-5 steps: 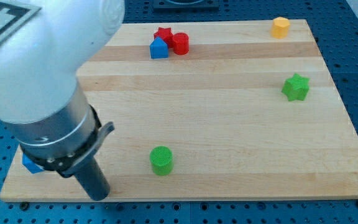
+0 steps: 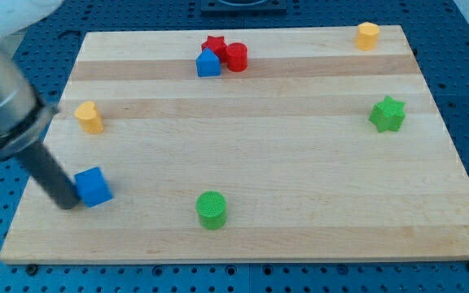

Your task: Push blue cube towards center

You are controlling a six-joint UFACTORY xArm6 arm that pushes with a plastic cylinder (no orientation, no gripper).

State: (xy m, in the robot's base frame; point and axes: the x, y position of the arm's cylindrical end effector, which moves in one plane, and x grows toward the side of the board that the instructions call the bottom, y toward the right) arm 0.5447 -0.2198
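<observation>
The blue cube [image 2: 94, 186] sits on the wooden board near the view's lower left. My tip [image 2: 67, 203] rests on the board right against the cube's left side, the dark rod rising up and to the left from it. The cube lies well to the left of the board's middle.
A yellow block [image 2: 89, 117] stands above the cube near the left edge. A green cylinder [image 2: 212, 209] is at the bottom middle. A blue house-shaped block [image 2: 208, 63], red star [image 2: 213, 44] and red cylinder [image 2: 236, 57] cluster at the top. A green star [image 2: 387, 114] and yellow block [image 2: 368, 35] are at the right.
The arm has swung up and to the left, uncovering the yellow block. The blue cube has moved right and up from the board's left edge, with my tip behind it.
</observation>
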